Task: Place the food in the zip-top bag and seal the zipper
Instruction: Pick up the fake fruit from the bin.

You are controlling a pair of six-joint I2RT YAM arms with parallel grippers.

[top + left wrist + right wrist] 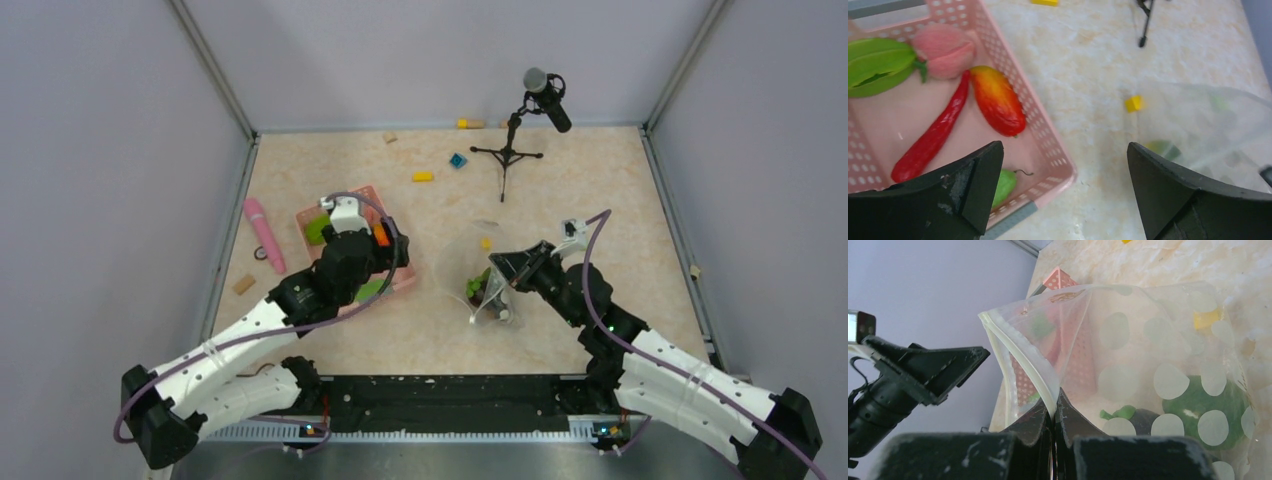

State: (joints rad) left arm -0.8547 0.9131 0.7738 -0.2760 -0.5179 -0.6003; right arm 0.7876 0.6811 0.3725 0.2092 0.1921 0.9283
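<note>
A: Now, the left gripper (1064, 148) hangs spread and empty over the pink basket (1045, 145).
B: And the red chili (933, 137)?
A: In the basket, left of the gap. Slim, glossy, slanting near-left to far-right. Left arm's nearer.
B: The right gripper (1054, 409)?
A: Pinching the zipper (1018, 357), propping the dotted bag (1148, 340) up, just right of the basket.

Open table (425, 305) between pink basket (1043, 135) and zip-top bag (468, 258); microphone stand (507, 152) well behind.

Clear bag (1148, 305) bears white dots; basket (1049, 150) is pink, chili (933, 137) red.
</note>
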